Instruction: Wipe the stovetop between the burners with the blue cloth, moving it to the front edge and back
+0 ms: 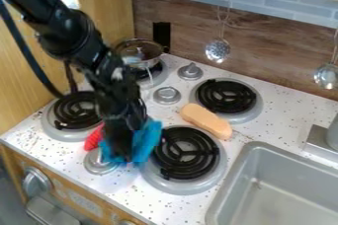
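One blue cloth (149,139), bunched on stovetop (148,194) beside burner (186,153). Gripper (121,155) hangs down against it, placed as if to pinch from above; jaws hidden in dark shape and folds, so cannot tell whether wide, narrow or holding. From cloth: red thing (94,138) just beside at 9 o'clock; peach block (206,120) at 2, lying between burners, off coils; pot (139,52) at 12, on burner as if for cooking; sink (277,184) at 4.
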Available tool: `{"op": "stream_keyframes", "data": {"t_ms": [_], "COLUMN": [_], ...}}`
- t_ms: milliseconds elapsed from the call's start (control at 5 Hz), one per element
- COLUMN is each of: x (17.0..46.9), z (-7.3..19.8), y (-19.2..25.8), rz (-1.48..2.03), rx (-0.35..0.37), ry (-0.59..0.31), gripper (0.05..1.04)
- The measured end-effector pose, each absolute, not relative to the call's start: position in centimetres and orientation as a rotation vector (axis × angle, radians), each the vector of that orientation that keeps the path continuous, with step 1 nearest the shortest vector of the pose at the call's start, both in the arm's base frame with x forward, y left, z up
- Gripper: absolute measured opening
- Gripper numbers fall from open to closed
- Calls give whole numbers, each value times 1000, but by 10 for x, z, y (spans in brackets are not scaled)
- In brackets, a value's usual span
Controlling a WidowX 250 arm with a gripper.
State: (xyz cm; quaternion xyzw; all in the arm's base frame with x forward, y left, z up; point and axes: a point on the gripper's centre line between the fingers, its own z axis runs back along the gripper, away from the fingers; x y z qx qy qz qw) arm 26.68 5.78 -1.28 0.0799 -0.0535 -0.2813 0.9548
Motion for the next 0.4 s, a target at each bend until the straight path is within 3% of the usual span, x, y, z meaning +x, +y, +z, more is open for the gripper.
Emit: {"op": "stream_keyframes", "data": {"t_ms": [200,400], "x": [238,225], "z": [-22,-23], "y": [51,45], "rz": [-583,-610], "rx": [132,149], "ry": [-59,-61], "gripper": [142,142]}}
